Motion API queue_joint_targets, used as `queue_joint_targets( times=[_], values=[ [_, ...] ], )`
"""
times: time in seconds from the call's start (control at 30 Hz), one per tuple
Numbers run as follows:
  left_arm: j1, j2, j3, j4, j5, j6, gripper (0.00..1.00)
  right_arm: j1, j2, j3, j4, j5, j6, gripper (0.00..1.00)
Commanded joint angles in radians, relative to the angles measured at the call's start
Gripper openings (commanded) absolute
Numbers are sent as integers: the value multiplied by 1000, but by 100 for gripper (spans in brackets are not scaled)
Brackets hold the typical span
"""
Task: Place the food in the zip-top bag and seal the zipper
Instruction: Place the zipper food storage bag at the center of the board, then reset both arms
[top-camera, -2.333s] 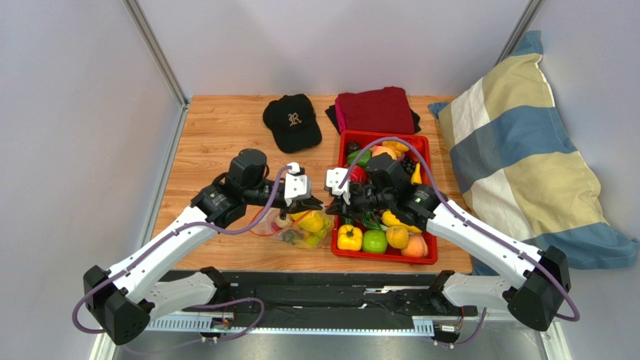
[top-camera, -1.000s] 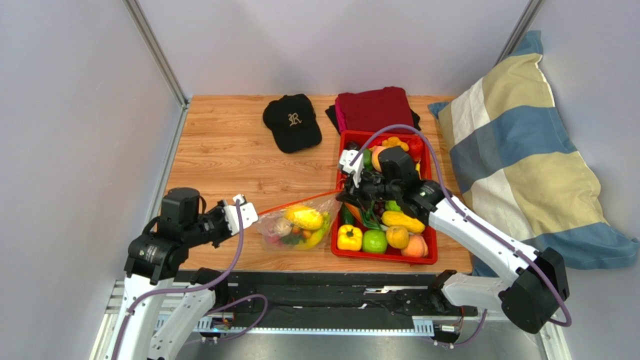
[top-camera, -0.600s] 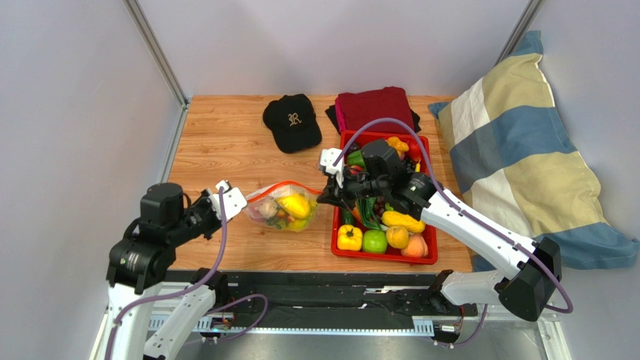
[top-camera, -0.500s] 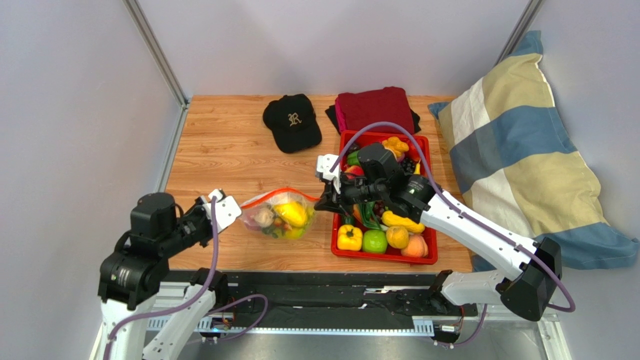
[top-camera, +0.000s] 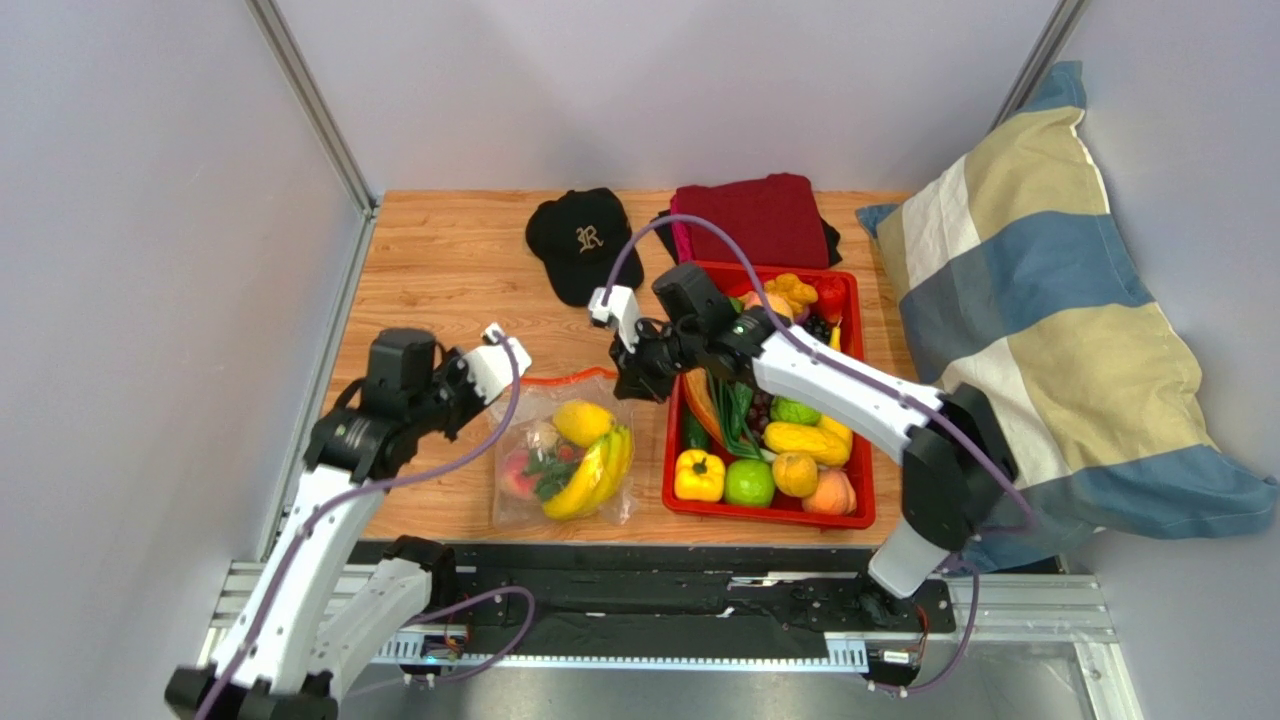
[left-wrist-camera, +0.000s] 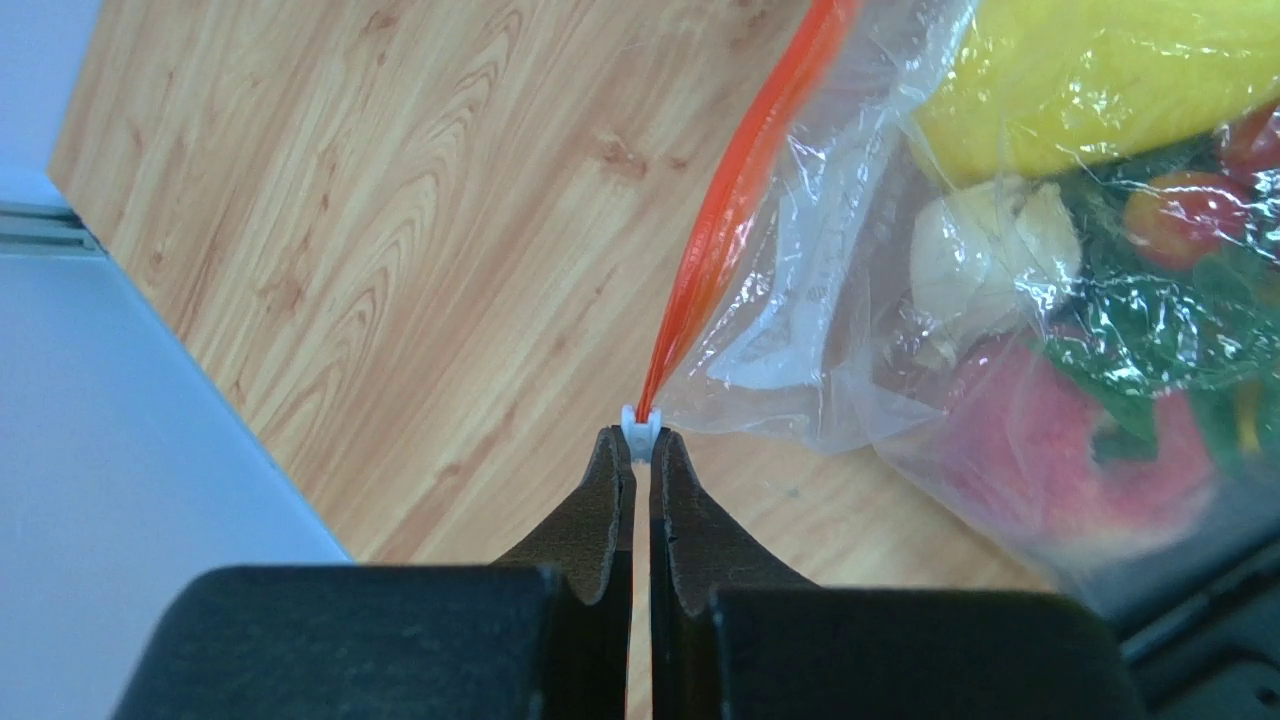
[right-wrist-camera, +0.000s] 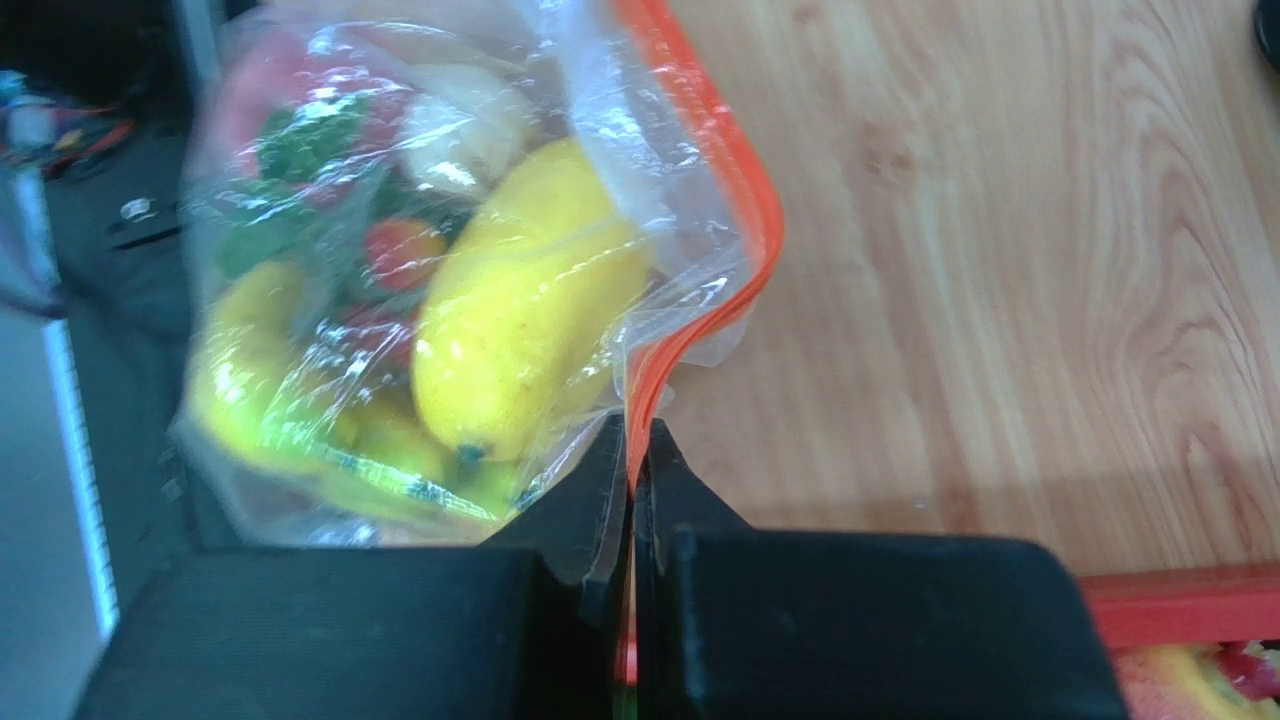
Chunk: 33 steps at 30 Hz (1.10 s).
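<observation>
The zip-top bag (top-camera: 559, 468), holding a banana bunch (top-camera: 595, 477), a yellow mango (top-camera: 579, 422) and a red fruit (top-camera: 519, 474), is over the worktop (top-camera: 451, 285) just left of the red tray (top-camera: 769, 519). The left pincer (left-wrist-camera: 639, 444) is clenched on one end of the orange zipper (left-wrist-camera: 736, 210). The right pincer (right-wrist-camera: 633, 450) is clenched on it farther along.

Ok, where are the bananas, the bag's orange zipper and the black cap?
bananas (top-camera: 591, 480), top view, middle of the bunch.
zipper (left-wrist-camera: 732, 225), left wrist view, middle of the strip.
black cap (top-camera: 583, 248), top view, its crown.
</observation>
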Motion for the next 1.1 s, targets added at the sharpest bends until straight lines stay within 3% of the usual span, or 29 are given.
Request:
queue_joint_targets(
  times=[0.0,0.17,0.23,0.27,0.3,0.4,0.47,0.5,0.57,0.73,0.87,1.07],
  values=[
    [12,164,1,342,-54,-8,0,-57,146,131,63,58,77,0],
    [44,351,60,400,4,-74,0,-80,250,228,101,109,57,3],
    [46,379,80,383,38,-106,3,-84,260,249,94,123,54,11],
    [48,391,85,377,44,-114,9,-87,261,269,75,129,54,16],
    [46,394,96,373,41,-122,24,-90,255,275,63,136,54,35],
    [70,393,140,350,64,-177,59,-110,200,265,37,155,74,70],
    [80,394,200,308,93,-221,99,-132,154,246,34,153,85,80],
    [81,393,221,293,112,-234,99,-142,110,234,35,152,103,86],
    [81,414,322,230,120,-299,99,-173,61,231,20,141,119,89],
    [81,588,629,-56,139,-470,99,-274,-106,220,-17,118,188,93],
    [86,681,853,-173,211,-547,99,-375,-219,184,-41,117,232,94],
    [95,710,884,-154,210,-611,99,-555,-376,24,-74,133,266,97]
  ],
)
